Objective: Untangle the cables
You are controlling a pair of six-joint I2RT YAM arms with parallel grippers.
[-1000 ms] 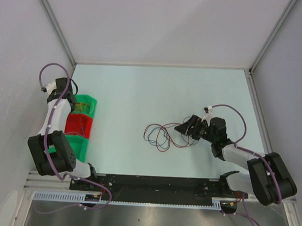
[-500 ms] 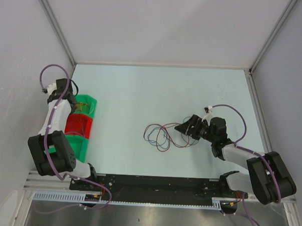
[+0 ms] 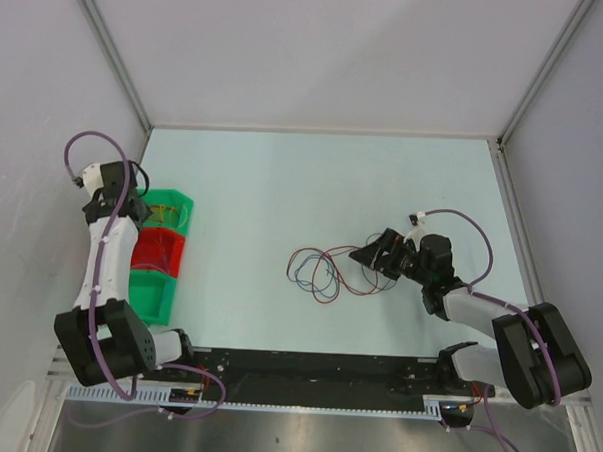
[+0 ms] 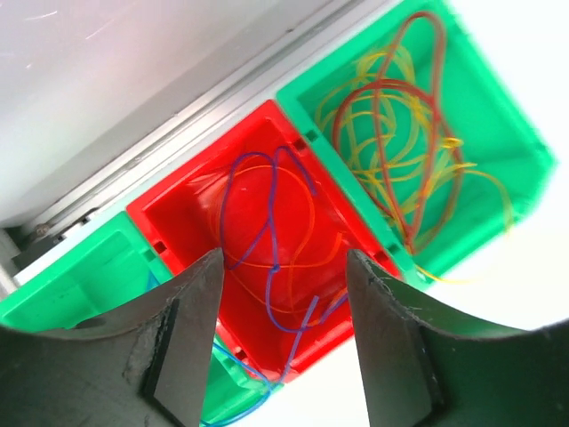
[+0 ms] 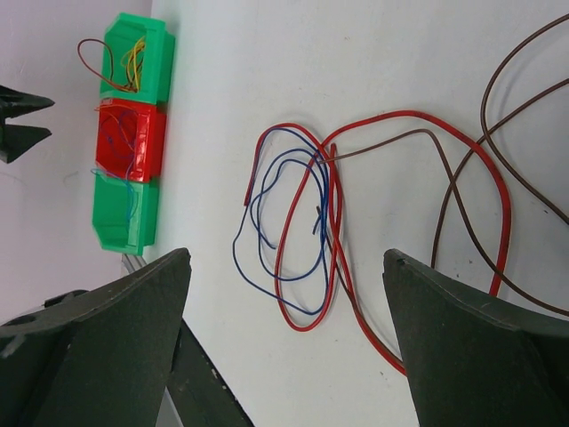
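A loose tangle of red, blue and maroon cables (image 3: 324,272) lies on the table's middle; it also shows in the right wrist view (image 5: 324,222). My right gripper (image 3: 366,256) is open and empty, low over the table just right of the tangle, with its jaws (image 5: 286,258) wide apart. My left gripper (image 3: 134,211) is open and empty above the bins at the left, over the red bin (image 4: 191,209), which holds purple and orange cables (image 4: 271,231).
A row of three bins stands at the left wall. The far green bin (image 3: 181,199) holds yellow and maroon cables (image 4: 400,142). The red bin (image 3: 160,250) is in the middle. The near green bin (image 3: 150,294) holds a blue cable. Enclosure walls stand close on both sides.
My left arm has swung to the left, its wrist now higher over the bins. The right arm and the tangle have not moved.
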